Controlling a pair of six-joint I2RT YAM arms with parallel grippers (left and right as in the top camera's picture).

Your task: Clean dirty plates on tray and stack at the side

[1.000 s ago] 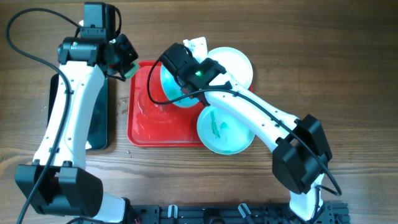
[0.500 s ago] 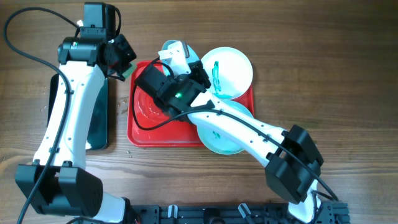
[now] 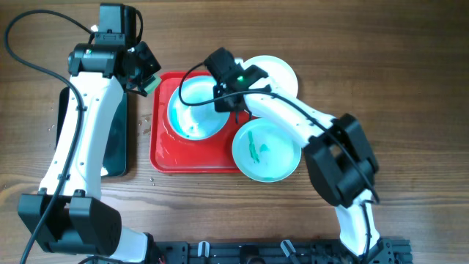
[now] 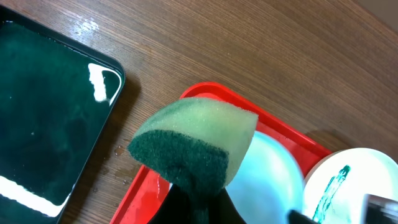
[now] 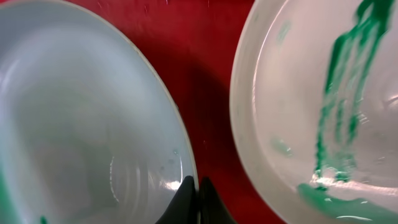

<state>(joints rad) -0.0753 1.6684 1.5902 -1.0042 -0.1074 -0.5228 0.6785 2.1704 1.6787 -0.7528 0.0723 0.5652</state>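
Observation:
The red tray point(image 3: 165, 158) holds a pale-blue plate point(image 3: 192, 110) on its left part. My right gripper point(image 3: 227, 101) is shut on that plate's right rim; the right wrist view shows the fingers point(image 5: 198, 190) pinching the rim of the plate point(image 5: 74, 124). A white plate point(image 3: 277, 73) with a teal smear sits at the tray's back right. Another smeared plate point(image 3: 265, 152) sits at the front right; the back right one shows in the right wrist view point(image 5: 323, 112). My left gripper point(image 3: 146, 77) is shut on a green sponge point(image 4: 193, 146) above the tray's back left corner.
A narrow black tray point(image 3: 117, 139) lies left of the red tray, under my left arm; it also shows in the left wrist view point(image 4: 50, 118). Small water drops lie on the wood between the two trays. My right arm reaches across the two right plates.
My right arm has come down. The pale-blue plate it holds has gone from raised at the tray's back edge to low over the tray's left part. The left arm has not moved.

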